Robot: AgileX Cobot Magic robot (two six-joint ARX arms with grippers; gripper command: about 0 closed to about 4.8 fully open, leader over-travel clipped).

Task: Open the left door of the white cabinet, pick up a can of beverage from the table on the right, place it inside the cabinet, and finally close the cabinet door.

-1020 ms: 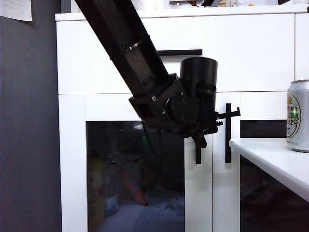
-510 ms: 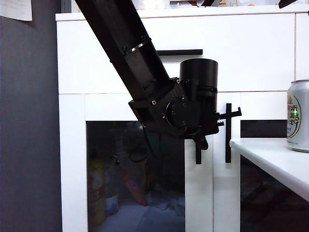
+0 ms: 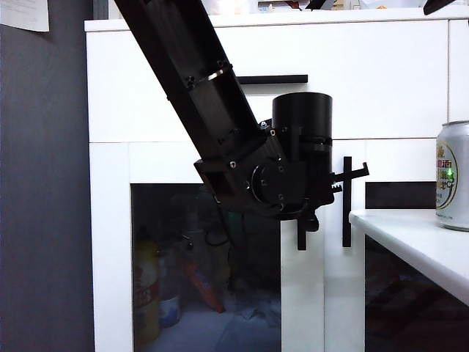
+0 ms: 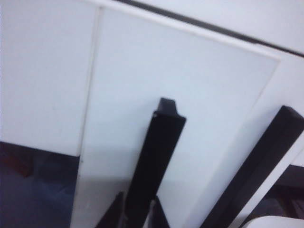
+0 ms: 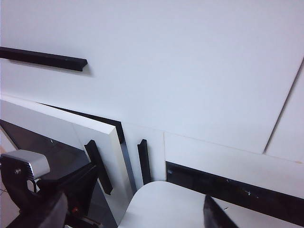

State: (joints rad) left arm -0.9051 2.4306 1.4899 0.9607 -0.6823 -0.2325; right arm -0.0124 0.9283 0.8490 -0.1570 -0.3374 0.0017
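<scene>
The left gripper [image 4: 137,216] has its fingers clamped on the flat black bar handle [image 4: 154,166] of the left door [image 3: 209,271], whose dark glass panel sits in a smooth white frame, slightly ajar. The right gripper [image 5: 130,213] hangs spread wide above the table [image 3: 410,235]. The silver can of beverage [image 3: 453,176] stands on the table.

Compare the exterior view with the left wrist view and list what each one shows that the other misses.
Only the exterior view shows the can of beverage upright on the table, the drawer's horizontal handle, the left arm, and the items behind the glass.

Only the left wrist view shows the left pincer shut on the left door's handle close up, one finger on each side of the bar.

Both show the left door of the white cabinet and the right door's handle.
</scene>
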